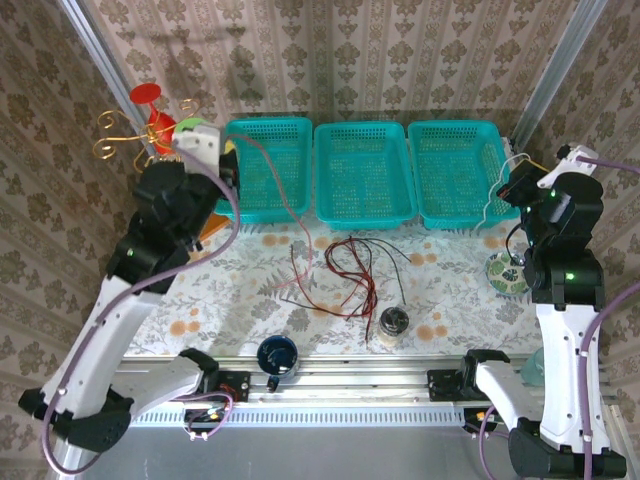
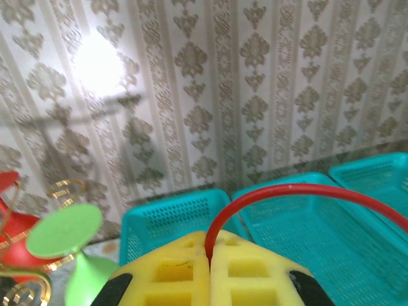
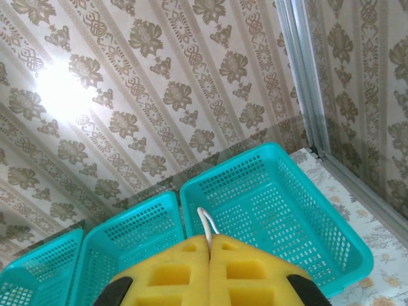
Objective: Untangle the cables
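Three teal plastic baskets with perforated sides stand in a row at the back of a worktop [image 1: 220,300] covered by a floral cloth: left basket [image 1: 262,150], middle basket [image 1: 365,175], right basket [image 1: 455,170]. Near the front edge sit a small jar [image 1: 392,325] with a dark lid and, to its left, a dark blue cup [image 1: 277,355]. A patterned bowl [image 1: 507,275] rests at the right side. In the back left corner stand a red goblet [image 1: 150,105], a green goblet [image 1: 190,127] and curled gold wire [image 1: 115,135]. Damask wallpaper [image 1: 400,50] lines the walls.

No readable text, labels, brands or numbers on anything, and the small jar [image 1: 392,323] near the bench's [image 1: 230,300] near edge is too tiny to show any marking.
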